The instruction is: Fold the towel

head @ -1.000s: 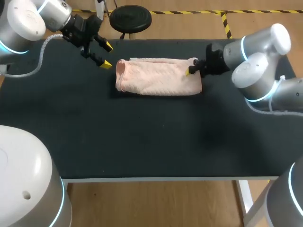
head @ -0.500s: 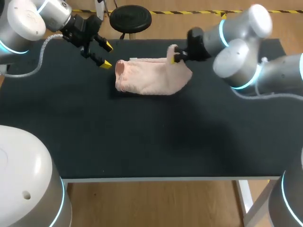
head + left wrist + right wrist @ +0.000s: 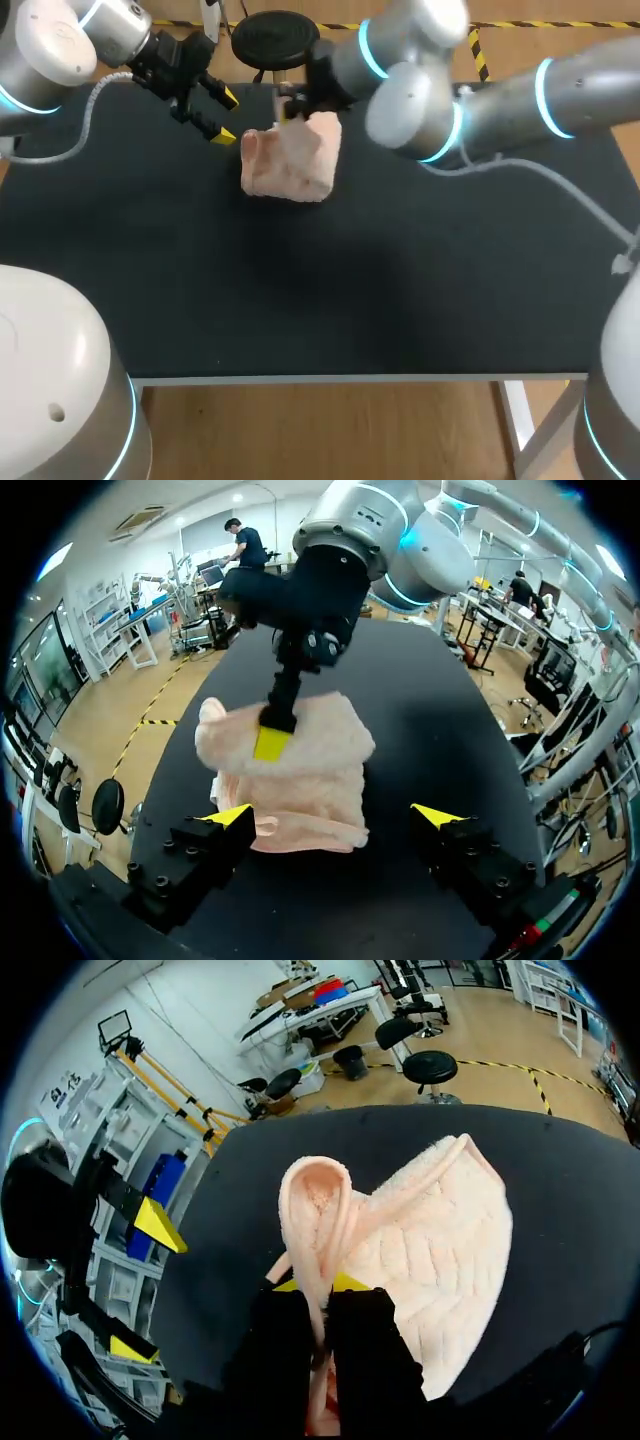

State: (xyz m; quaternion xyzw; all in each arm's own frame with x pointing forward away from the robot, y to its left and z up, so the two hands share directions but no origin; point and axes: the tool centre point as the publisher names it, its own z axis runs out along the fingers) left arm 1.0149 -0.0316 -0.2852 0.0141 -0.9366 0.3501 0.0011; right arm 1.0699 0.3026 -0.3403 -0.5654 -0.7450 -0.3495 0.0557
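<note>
The pale pink towel [image 3: 292, 158] lies at the back left of the black table [image 3: 330, 280], its right end lifted and doubled over toward the left. My right gripper [image 3: 291, 108] reaches across from the right and is shut on that raised end; in the right wrist view the towel edge [image 3: 318, 1222] loops up between my right gripper's [image 3: 318, 1285] fingers. My left gripper [image 3: 225, 116] hangs open just left of the towel, touching nothing. In the left wrist view the towel [image 3: 300, 780] lies ahead of my left gripper [image 3: 335, 817], with the right gripper's yellow tip [image 3: 270, 742] on it.
A round black stool [image 3: 275, 38] stands beyond the table's far edge. The bare black tabletop stretches across the middle and front.
My right gripper closed on the towel's right end, lifted it and carried it leftward over the rest of the towel. The left arm has stayed still.
</note>
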